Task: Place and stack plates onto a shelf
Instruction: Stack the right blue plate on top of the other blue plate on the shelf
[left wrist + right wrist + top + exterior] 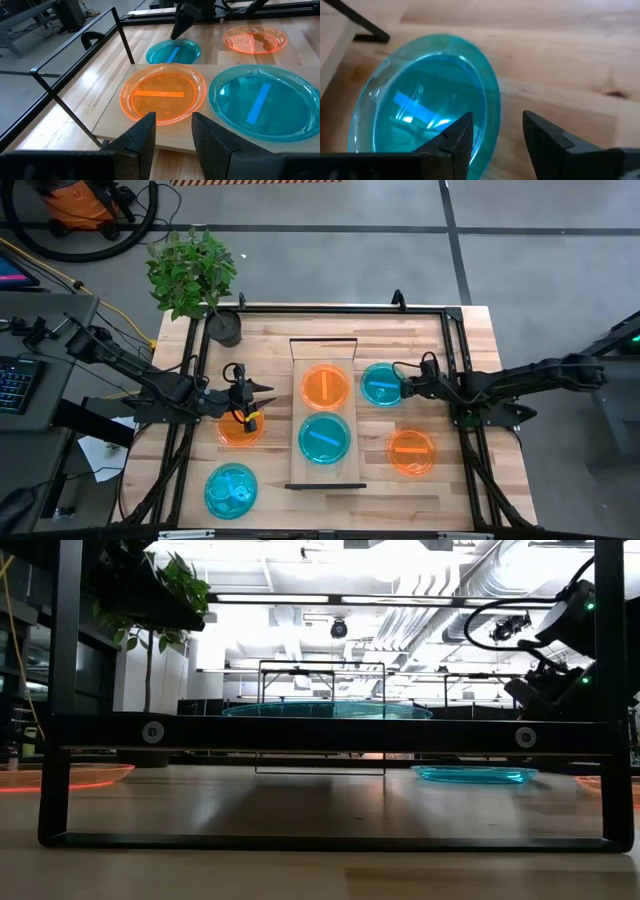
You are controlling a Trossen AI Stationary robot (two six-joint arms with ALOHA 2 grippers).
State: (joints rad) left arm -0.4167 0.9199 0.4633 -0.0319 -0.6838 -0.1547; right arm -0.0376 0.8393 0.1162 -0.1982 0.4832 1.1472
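Already the shelf (327, 352) holds an orange plate (325, 387) and a blue plate (325, 437), while the right gripper (401, 386), fingers apart, hovers at another blue plate (379, 384).

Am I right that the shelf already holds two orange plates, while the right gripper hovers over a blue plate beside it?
Not quite: the high view shows the shelf holding one orange plate and one blue plate. The right gripper does hover over the blue plate beside it.
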